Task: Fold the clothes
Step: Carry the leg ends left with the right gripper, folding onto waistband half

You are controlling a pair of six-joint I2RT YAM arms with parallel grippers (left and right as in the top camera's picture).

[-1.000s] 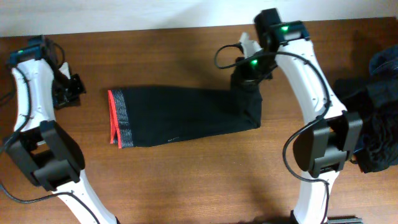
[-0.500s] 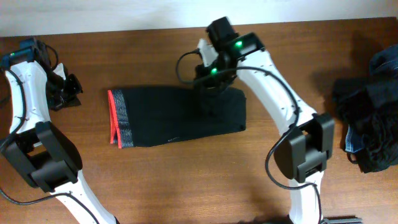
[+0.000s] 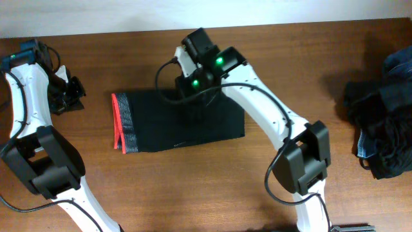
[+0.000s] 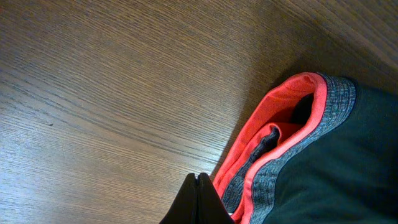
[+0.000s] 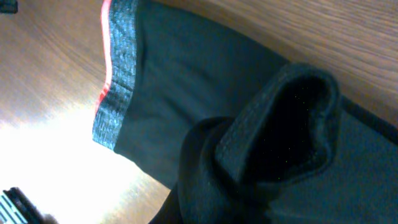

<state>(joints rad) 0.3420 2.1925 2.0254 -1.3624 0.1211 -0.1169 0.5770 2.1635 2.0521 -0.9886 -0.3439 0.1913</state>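
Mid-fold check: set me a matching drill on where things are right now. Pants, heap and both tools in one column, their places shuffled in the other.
Things:
1 pants
2 heap
3 left tool
4 right tool

Places:
A at the right edge of the table
B over the pants, shut on them
C mid-table, with the waistband to the left
D left of the waistband, off the cloth

Pairs: 1-C, 2-A, 3-D, 4-B
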